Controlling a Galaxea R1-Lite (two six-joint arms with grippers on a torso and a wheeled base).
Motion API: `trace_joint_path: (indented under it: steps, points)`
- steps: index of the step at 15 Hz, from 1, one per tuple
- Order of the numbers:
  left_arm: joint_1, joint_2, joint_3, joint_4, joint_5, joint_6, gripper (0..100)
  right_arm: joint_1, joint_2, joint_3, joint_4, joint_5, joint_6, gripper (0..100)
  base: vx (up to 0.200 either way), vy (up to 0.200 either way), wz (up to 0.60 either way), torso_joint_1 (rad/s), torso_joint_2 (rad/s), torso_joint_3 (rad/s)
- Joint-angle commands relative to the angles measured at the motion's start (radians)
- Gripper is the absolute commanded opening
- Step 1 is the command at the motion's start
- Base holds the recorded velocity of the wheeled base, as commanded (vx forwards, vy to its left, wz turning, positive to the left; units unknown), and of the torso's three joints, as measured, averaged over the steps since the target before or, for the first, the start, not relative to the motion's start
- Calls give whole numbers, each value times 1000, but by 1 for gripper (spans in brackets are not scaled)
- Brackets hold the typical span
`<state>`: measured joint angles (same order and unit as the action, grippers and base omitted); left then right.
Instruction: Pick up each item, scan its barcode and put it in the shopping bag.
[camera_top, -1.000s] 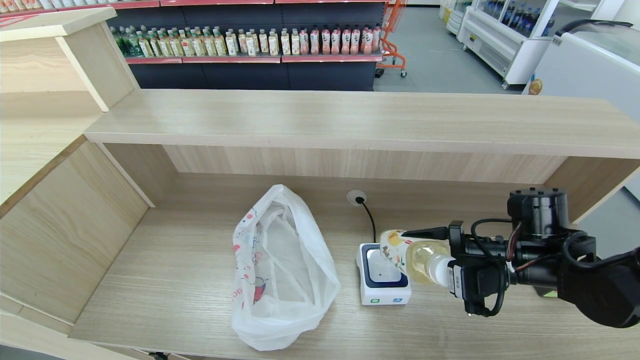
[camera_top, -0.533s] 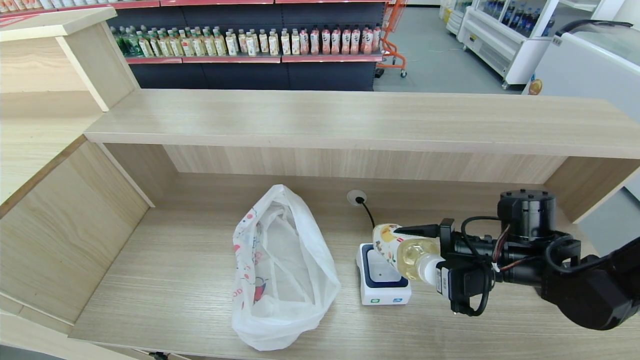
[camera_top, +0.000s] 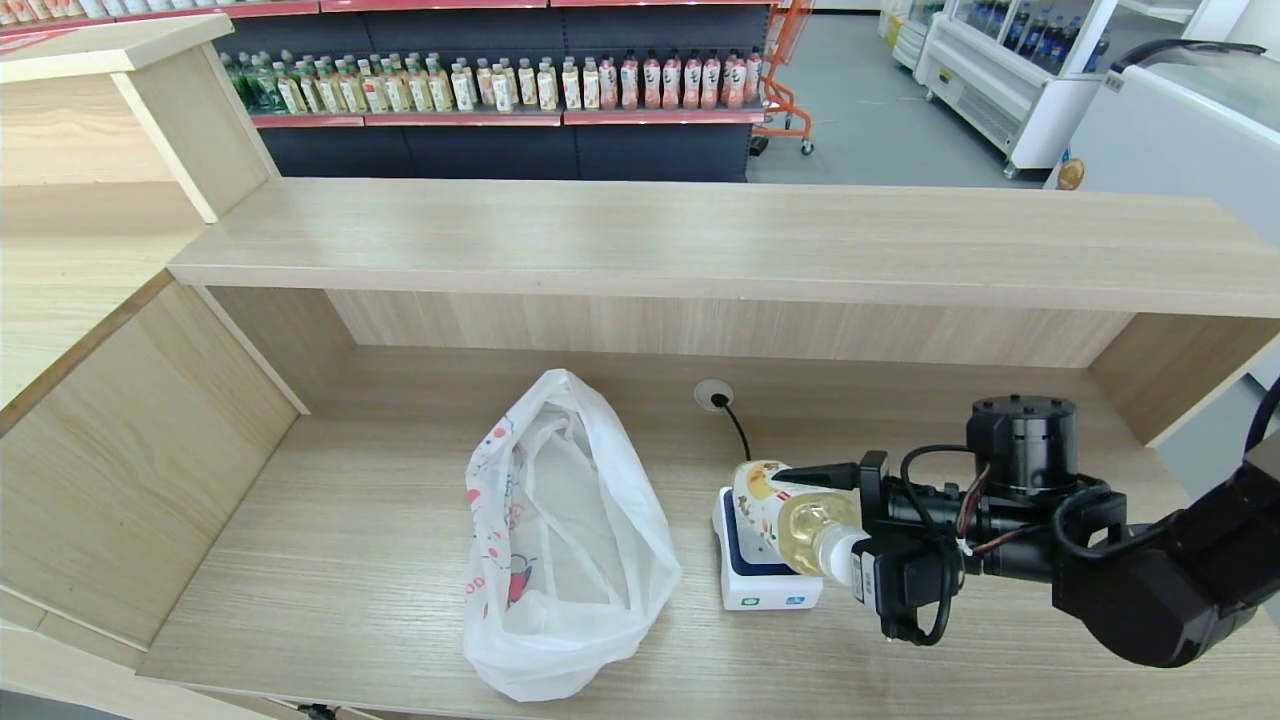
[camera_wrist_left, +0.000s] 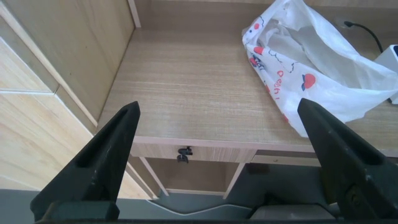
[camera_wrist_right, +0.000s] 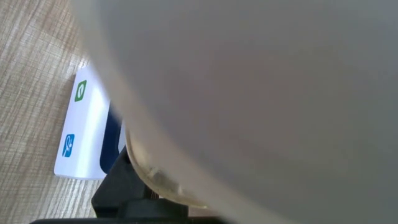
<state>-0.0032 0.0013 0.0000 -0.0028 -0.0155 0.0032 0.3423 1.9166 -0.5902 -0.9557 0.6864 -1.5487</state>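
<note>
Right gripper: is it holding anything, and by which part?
The right gripper holds a drink bottle by its upper body near the neck, over the scanner. The left gripper holds nothing.

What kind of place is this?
Most likely a shop's checkout: shelves of bottled drinks behind, a drinks fridge, and a barcode scanner beside a shopping bag on the wooden counter.

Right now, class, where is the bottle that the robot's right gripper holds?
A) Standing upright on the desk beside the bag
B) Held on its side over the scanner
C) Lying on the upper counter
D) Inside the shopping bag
B: the right gripper grips the bottle at its cap end, with its body tipped sideways over the scanner, clear of the shopping bag.
</note>
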Motion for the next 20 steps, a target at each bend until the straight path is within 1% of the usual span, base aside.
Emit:
trace_joint_path:
  steps: [1,10,14,16,18,19,20]
  points:
    - [0,0,0,0,0,0,100,1,15,0,0,1,-5,0,0,0,0,0,0,0]
    - [0,0,0,0,0,1,100,4,30,0,-1,4,-25,0,0,0,0,0,0,0]
    - [0,0,0,0,0,1,100,6,30,15,-24,1,-22,0,0,0,0,0,0,0]
    - [0,0,0,0,0,1,100,9,16,18,-75,-7,-8,0,0,0,0,0,0,0]
    - [0,0,0,0,0,1,100,15,-48,32,-115,-54,64,0,0,0,0,0,0,0]
    - [0,0,0,0,0,1,100,29,-100,35,-112,-105,96,0,0,0,0,0,0,0]
    - [0,0,0,0,0,1,100,55,-154,35,-106,-160,157,0,0,0,0,0,0,0]
